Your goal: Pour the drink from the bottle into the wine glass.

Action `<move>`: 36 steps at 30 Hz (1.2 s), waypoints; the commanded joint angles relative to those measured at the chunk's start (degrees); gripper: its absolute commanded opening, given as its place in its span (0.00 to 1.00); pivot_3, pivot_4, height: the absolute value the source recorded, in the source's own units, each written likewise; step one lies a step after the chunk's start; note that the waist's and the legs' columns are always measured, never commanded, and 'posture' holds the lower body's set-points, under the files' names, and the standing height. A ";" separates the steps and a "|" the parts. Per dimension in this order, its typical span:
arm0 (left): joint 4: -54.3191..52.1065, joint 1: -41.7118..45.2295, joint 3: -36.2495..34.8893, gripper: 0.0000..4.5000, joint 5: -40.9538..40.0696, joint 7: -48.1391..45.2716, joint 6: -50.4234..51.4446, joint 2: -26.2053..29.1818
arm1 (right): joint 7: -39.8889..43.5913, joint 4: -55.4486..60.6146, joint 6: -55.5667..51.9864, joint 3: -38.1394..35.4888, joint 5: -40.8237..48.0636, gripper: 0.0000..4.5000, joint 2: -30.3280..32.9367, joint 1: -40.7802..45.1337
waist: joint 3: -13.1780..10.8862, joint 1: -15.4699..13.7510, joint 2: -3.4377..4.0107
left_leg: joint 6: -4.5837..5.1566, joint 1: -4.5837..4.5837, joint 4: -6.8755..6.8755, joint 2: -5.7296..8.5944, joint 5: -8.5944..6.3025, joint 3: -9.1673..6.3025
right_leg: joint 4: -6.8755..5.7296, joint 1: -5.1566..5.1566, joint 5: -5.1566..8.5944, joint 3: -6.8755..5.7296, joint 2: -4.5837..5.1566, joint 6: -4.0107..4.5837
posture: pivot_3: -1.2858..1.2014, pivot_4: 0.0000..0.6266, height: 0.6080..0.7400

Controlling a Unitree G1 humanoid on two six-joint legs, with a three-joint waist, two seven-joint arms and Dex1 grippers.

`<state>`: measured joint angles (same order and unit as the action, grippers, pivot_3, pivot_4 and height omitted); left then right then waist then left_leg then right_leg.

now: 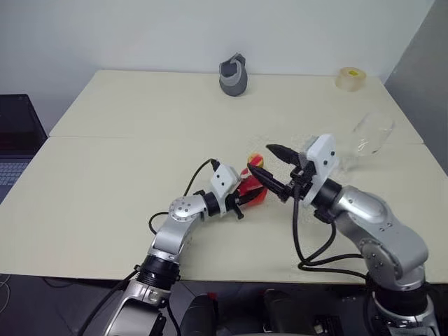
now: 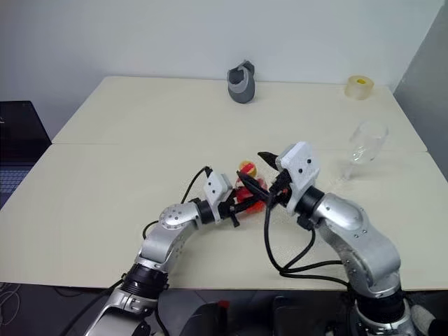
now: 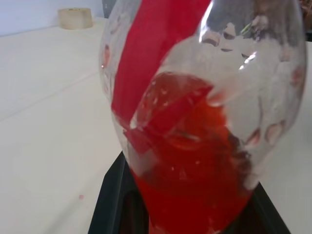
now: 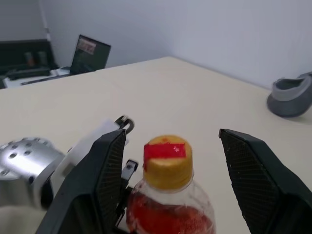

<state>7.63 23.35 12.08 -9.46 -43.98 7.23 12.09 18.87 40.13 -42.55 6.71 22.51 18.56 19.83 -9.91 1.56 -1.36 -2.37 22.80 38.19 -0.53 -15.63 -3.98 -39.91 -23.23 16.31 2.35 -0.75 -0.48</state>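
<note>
The bottle [image 1: 253, 187] stands upright near the middle of the table, with the red drink [image 3: 195, 195] in its lower part and its yellow cap [image 4: 167, 161] on. My left gripper [image 1: 245, 199] is shut on the bottle's body from the left. My right gripper [image 4: 171, 134] is open at cap height. Its two black fingers [image 4: 107, 165] stand on either side of the cap with a gap on both sides. The wine glass [image 2: 365, 143] stands upright to the right, further back than the right arm and apart from both grippers.
A grey holder [image 1: 233, 75] sits at the table's far edge, with a roll of tape [image 1: 351, 78] in the far right corner. A dark laptop [image 1: 17, 140] lies off the table's left side. A seam crosses the tabletop [image 1: 105, 175].
</note>
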 commanded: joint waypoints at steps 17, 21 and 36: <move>-0.21 2.63 0.02 0.23 0.47 -0.12 -2.13 -0.94 | -0.28 -0.53 0.82 2.22 -2.92 0.59 -0.98 1.22 | 0.00 0.03 0.00 | 0.00 0.00 -0.01 0.01 0.00 0.02 | 0.03 0.00 0.00 0.00 -0.01 0.00 | 0.52 0.24 1.00; -0.30 2.64 0.10 0.22 0.67 -0.27 -2.37 -0.85 | -0.13 -1.11 0.51 1.97 -2.99 0.28 -0.89 1.46 | 0.00 0.04 0.00 | 0.00 0.00 -0.01 0.01 0.00 0.01 | 0.02 0.00 0.00 0.00 -0.01 0.00 | 0.52 0.24 1.00; -1.55 3.08 0.30 0.22 0.27 -3.14 -2.32 0.32 | 4.06 -2.49 2.28 1.31 -2.23 0.25 2.35 0.59 | 0.00 0.05 0.00 | 0.01 0.00 -0.01 0.01 0.00 0.02 | 0.03 0.00 0.00 0.00 -0.01 0.00 | 0.52 0.24 1.00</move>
<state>9.64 25.06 12.16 -7.83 -45.19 6.18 11.86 21.19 37.74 -41.22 9.02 19.26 20.10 20.29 -9.91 1.61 -1.36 -2.37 22.80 38.18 -0.52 -15.63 -3.97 -39.88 -23.22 16.31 2.35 -0.76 -0.48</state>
